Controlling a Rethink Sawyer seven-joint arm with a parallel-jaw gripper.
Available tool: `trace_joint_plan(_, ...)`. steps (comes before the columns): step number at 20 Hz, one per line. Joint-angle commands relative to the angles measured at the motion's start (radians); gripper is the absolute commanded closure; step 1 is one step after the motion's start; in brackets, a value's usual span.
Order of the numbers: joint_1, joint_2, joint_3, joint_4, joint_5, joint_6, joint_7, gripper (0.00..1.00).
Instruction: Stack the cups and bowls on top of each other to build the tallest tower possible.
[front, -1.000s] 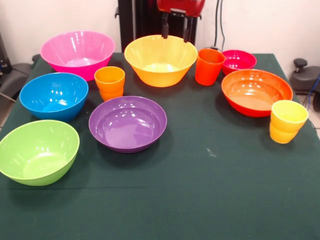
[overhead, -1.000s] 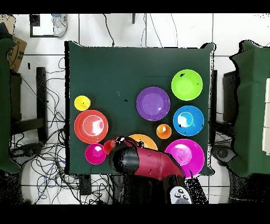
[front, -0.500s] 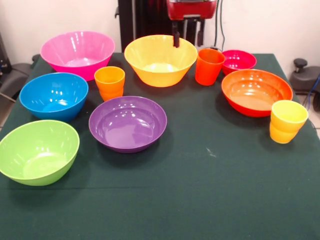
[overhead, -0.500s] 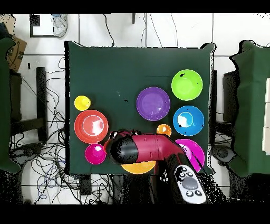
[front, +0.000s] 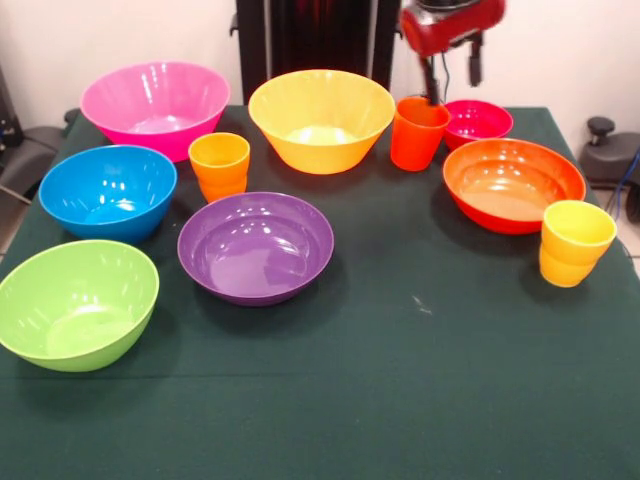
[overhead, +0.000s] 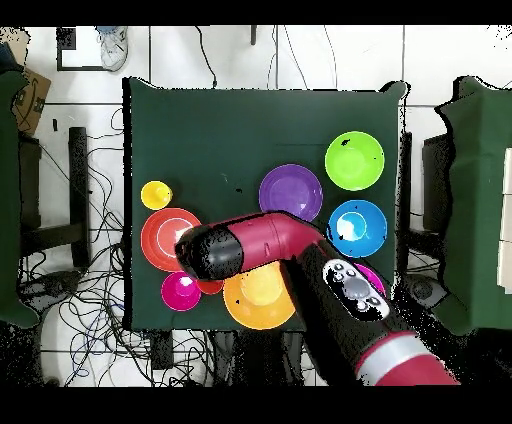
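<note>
Since the earlier frame the red and black arm (overhead: 300, 262) has swung from over the large deep yellow plastic bowl (front: 321, 119) to hang above the plain tapered red-orange plastic cup (front: 417, 132). Its gripper (front: 451, 73) shows two dark fingers (front: 431, 80) spread apart, holding nothing, one just over that cup's rim and the other over the small magenta-red bowl (front: 476, 122).

Seven bowls and three cups stand singly on the dark green worktop (front: 400, 380); no tower is built.

In the front view, taking the wide purple bowl (front: 256, 246) as landmark, the ribbed orange cup (front: 219, 165) stands just behind its left edge, the blue bowl (front: 108, 191) to its left, the green bowl (front: 76, 302) left and nearer, and the pink bowl (front: 155, 107) far behind on the left. The shallow orange-red bowl (front: 513, 184) lies well to its right, with the ribbed yellow cup (front: 575, 242) beside it.

Overhead, the arm covers part of the red-orange cup and part of the yellow bowl.
</note>
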Motion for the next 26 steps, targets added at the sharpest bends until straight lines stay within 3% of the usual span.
trace_joint_plan(1, -0.002, 0.119, 0.226, -0.083, -0.11, 0.172, -0.421, 0.0)
trace_joint_plan(5, -0.007, 0.137, 0.248, -0.098, -0.14, 0.222, -0.459, 0.0)
trace_joint_plan(12, 0.0, 0.143, 0.231, -0.114, -0.154, 0.305, -0.411, 0.0)
trace_joint_plan(20, 0.017, 0.131, 0.21, -0.099, -0.16, 0.273, -0.273, 0.0)
trace_joint_plan(26, 0.022, 0.122, 0.2, -0.091, -0.184, 0.281, -0.272, 0.0)
